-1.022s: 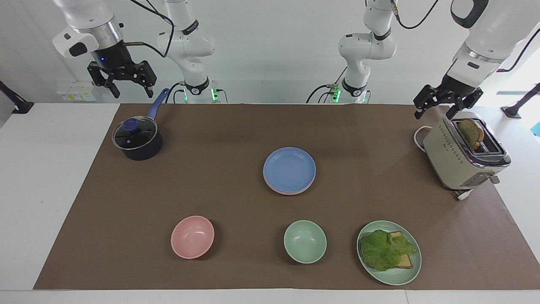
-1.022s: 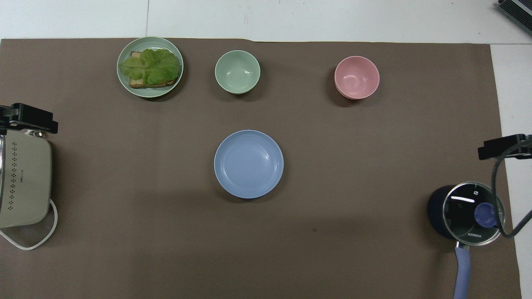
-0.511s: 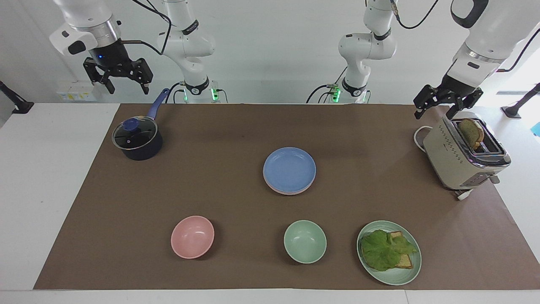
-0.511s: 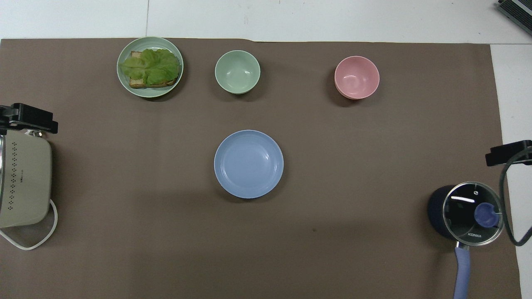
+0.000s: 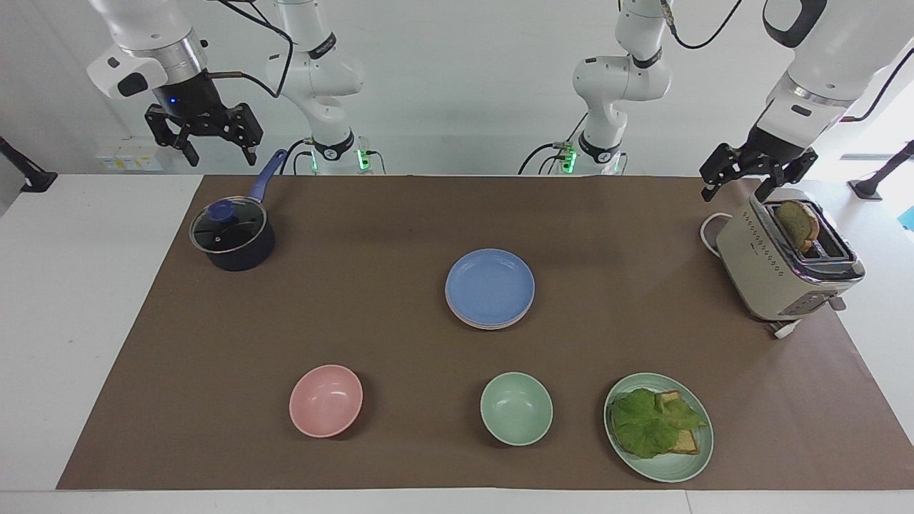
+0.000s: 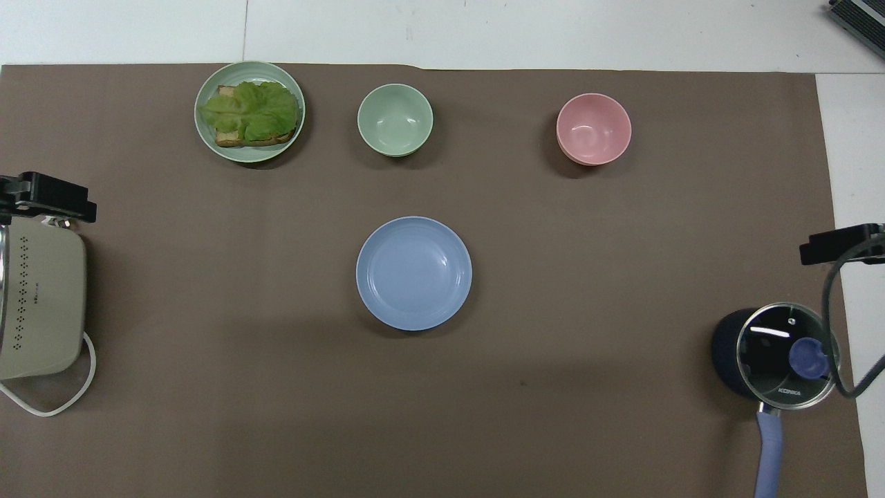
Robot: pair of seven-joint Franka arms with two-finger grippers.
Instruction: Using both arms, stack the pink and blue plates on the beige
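The blue plate (image 5: 490, 285) (image 6: 413, 272) lies on top of a stack at the middle of the brown mat. A pink plate's rim (image 5: 477, 325) shows just under it in the facing view. The beige plate is hidden under the stack. My right gripper (image 5: 222, 153) hangs open and empty in the air over the mat's edge, above the saucepan's side farthest from the robots. My left gripper (image 5: 735, 188) hangs open and empty over the toaster's end farthest from the robots. Both grippers are well away from the plates.
A lidded dark saucepan (image 5: 233, 235) stands at the right arm's end. A beige toaster (image 5: 785, 265) with bread in it stands at the left arm's end. Farthest from the robots stand a pink bowl (image 5: 325, 400), a green bowl (image 5: 516, 408) and a green plate (image 5: 685, 467) with lettuce and bread.
The right gripper lifted and drew slightly outward, then came back to nearly where it was. The left gripper and the plates have not moved.
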